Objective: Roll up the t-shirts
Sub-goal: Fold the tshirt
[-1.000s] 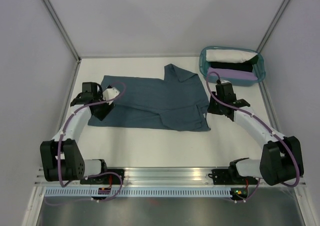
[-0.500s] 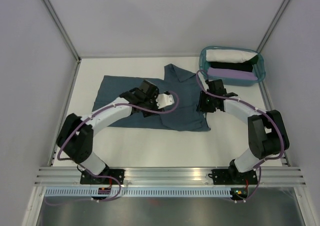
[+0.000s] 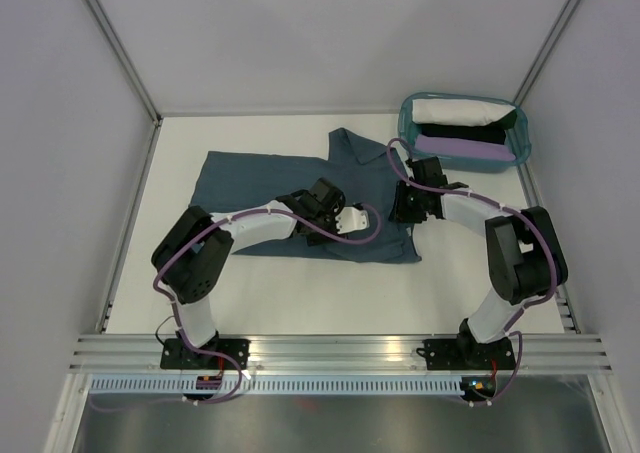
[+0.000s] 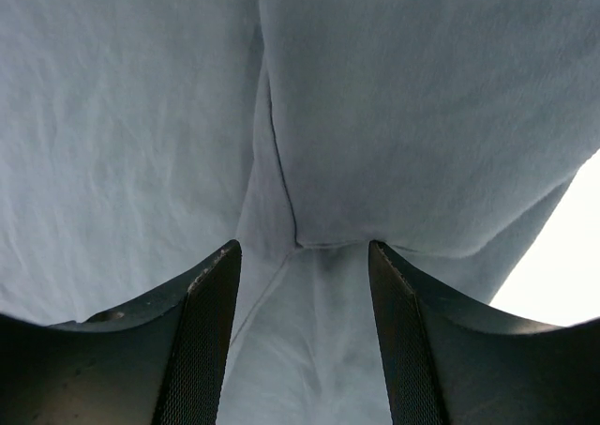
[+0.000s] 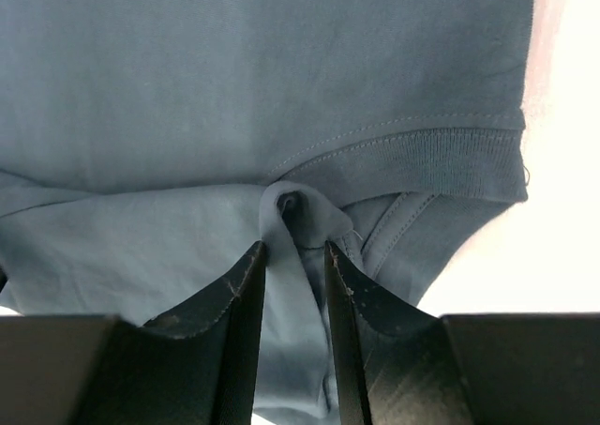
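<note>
A slate-blue t-shirt [image 3: 262,178] lies spread across the white table, one sleeve folded up at the back. My left gripper [image 3: 322,205] hovers over the shirt's middle. In the left wrist view, the left gripper [image 4: 302,251] is open, its fingers straddling a seam in the flat cloth [image 4: 422,115] without pinching it. My right gripper [image 3: 410,199] is at the shirt's right edge by the collar. In the right wrist view, the right gripper [image 5: 292,249] is partly open at a raised fold of the blue fabric [image 5: 281,68], just below the ribbed collar [image 5: 422,158].
A teal plastic basket [image 3: 405,125] stands at the back right corner, holding white [image 3: 455,110], black [image 3: 460,133] and lilac [image 3: 470,153] fabric bundles. Bare white table [image 3: 300,293] stretches in front of the shirt. Grey walls close in both sides.
My left arm has swung from the shirt's left edge across to its middle. The right gripper has shifted slightly back and left, toward the collar.
</note>
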You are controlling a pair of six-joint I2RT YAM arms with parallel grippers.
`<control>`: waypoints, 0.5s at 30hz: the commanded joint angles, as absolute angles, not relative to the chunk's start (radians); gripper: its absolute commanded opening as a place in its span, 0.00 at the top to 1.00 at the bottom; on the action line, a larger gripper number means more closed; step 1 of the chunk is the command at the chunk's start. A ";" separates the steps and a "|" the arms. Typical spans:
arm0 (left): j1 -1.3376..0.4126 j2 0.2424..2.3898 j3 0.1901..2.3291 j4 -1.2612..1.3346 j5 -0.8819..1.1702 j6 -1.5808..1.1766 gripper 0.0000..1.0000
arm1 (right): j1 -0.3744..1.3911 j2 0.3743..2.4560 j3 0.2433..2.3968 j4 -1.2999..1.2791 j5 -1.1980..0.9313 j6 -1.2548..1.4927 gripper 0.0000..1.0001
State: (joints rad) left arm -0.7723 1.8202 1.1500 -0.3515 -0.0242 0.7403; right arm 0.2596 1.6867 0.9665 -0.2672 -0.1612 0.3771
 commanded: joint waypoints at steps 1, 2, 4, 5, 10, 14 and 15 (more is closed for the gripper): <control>-0.781 1.824 1.163 -0.285 -0.020 0.769 0.38 | 0.258 1.715 1.005 -0.227 -0.175 0.377 0.62; -0.781 1.825 1.163 -0.281 -0.020 0.765 0.39 | 0.256 1.720 1.003 -0.226 -0.175 0.380 0.65; -0.784 1.825 1.161 -0.273 -0.015 0.759 0.39 | 0.258 1.723 0.997 -0.215 -0.173 0.385 0.70; -0.785 1.825 1.157 -0.267 -0.014 0.759 0.39 | 0.258 1.723 0.989 -0.210 -0.173 0.388 0.72; -0.785 1.851 1.154 -0.232 -0.031 0.759 0.44 | 0.258 1.726 0.994 -0.204 -0.179 0.397 0.89; -0.787 1.858 1.160 -0.218 -0.011 0.753 0.67 | 0.256 1.710 1.005 -0.215 -0.173 0.397 0.96; -0.787 1.859 1.164 -0.218 -0.014 0.750 0.74 | 0.258 1.709 1.006 -0.218 -0.175 0.397 0.98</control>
State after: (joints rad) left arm -0.7795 1.8473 1.1500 -0.2680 -0.0246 0.7460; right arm 0.2596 1.7184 0.9684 -0.2394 -0.1642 0.3927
